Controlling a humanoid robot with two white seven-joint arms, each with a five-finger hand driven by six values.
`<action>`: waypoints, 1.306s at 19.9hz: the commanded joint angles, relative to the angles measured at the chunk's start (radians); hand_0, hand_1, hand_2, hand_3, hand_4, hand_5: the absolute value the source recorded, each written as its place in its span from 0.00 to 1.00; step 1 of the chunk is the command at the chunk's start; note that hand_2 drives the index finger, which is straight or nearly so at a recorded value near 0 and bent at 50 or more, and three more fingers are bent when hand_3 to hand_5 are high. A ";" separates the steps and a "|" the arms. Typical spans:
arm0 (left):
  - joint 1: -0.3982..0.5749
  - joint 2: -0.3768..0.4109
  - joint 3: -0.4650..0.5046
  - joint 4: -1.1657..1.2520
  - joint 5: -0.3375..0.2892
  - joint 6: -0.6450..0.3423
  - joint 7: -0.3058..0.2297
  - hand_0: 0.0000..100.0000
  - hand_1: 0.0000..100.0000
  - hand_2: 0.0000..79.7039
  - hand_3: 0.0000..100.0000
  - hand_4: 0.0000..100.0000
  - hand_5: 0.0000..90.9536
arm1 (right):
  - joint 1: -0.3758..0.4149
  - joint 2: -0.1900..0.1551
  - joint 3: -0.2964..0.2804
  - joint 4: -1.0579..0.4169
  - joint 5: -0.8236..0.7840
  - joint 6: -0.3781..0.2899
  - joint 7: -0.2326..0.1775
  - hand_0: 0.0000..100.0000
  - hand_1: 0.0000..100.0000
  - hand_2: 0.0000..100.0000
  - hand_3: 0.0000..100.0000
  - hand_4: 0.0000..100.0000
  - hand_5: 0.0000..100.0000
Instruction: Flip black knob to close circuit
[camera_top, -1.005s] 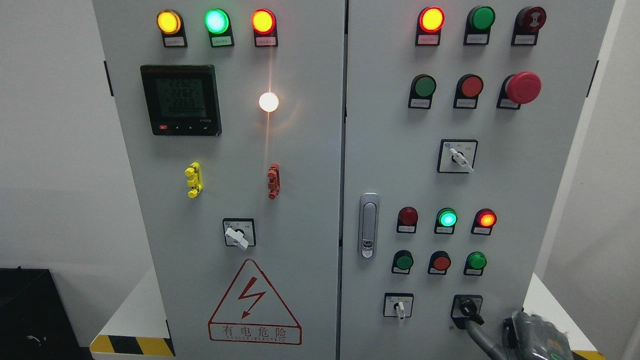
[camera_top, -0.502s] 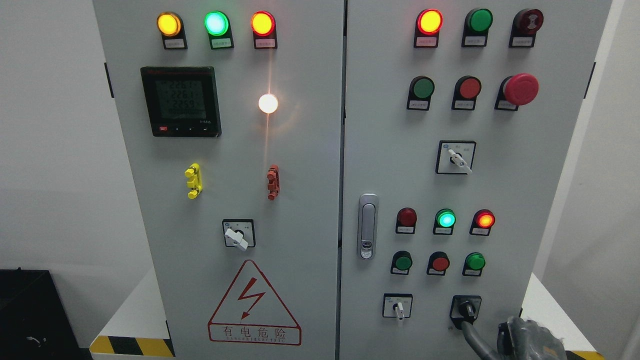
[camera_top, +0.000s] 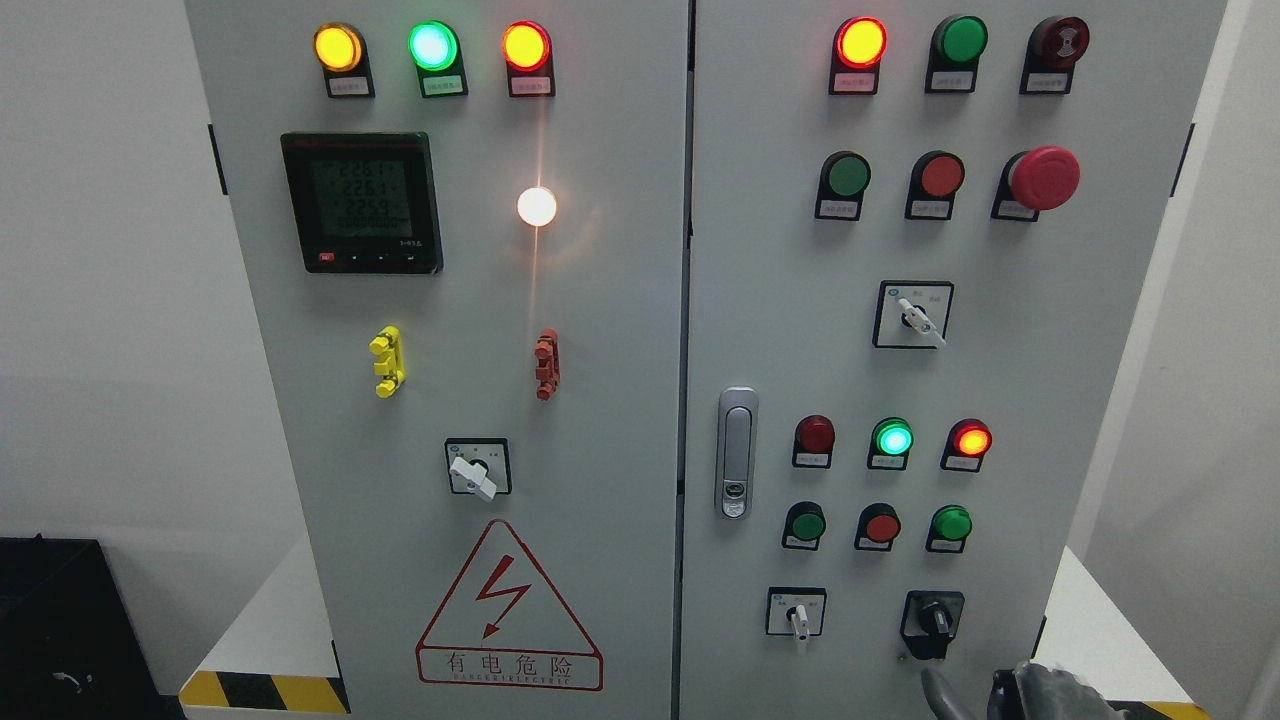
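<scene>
We had the black knob (camera_top: 936, 621) at about 5 o'clock on the cabinet's right door (camera_top: 960, 380), bottom row, lowest right control. Its handle stood close to upright, tipped slightly toward 11 o'clock. Nothing touched it.

Our right hand (camera_top: 1040, 692) sat at the bottom edge, roughly 5 o'clock from the knob, near but apart. Only the grey top of it showed, one finger (camera_top: 938, 692) poking up toward the knob. Rest was cut off by the frame, so we could not tell whether the fingers were spread or curled. Left hand did not show.

At 9 o'clock from the knob: a small white-lever selector (camera_top: 797, 614), lever pointing down. Above them, at 12 o'clock, a row of three buttons, green (camera_top: 806, 524), red (camera_top: 881, 525), green (camera_top: 951, 522). Above that, three lamps: dark red (camera_top: 815, 434), lit green (camera_top: 893, 438), lit red-orange (camera_top: 972, 439). Door latch (camera_top: 737, 452) at 9 o'clock of those lamps.

Higher on the right door: another white-lever selector (camera_top: 914, 315), lever toward 4 o'clock, and the red mushroom stop (camera_top: 1044, 177) at 1 o'clock of it.

Left door (camera_top: 450, 380): meter display (camera_top: 362, 202) lit at 11 o'clock, white lamp (camera_top: 537, 206) glowing at 3 o'clock of the meter, yellow (camera_top: 386, 361) and red (camera_top: 546, 364) clips mid-door, third selector (camera_top: 477, 467) below, hazard triangle (camera_top: 508, 610) at 6 o'clock
</scene>
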 joint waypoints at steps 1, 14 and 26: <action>0.000 0.000 0.000 0.000 0.000 0.000 0.001 0.12 0.56 0.00 0.00 0.00 0.00 | 0.096 0.000 0.133 -0.126 -0.285 -0.015 -0.010 0.00 0.01 0.64 0.90 0.78 0.72; 0.000 0.000 0.000 0.000 0.000 0.000 0.001 0.12 0.56 0.00 0.00 0.00 0.00 | 0.364 -0.017 0.095 -0.265 -0.976 -0.085 -0.102 0.00 0.02 0.09 0.23 0.23 0.20; 0.000 0.000 0.000 0.000 0.000 0.000 0.001 0.12 0.56 0.00 0.00 0.00 0.00 | 0.490 -0.027 0.098 -0.262 -1.320 -0.204 -0.090 0.00 0.00 0.00 0.00 0.00 0.00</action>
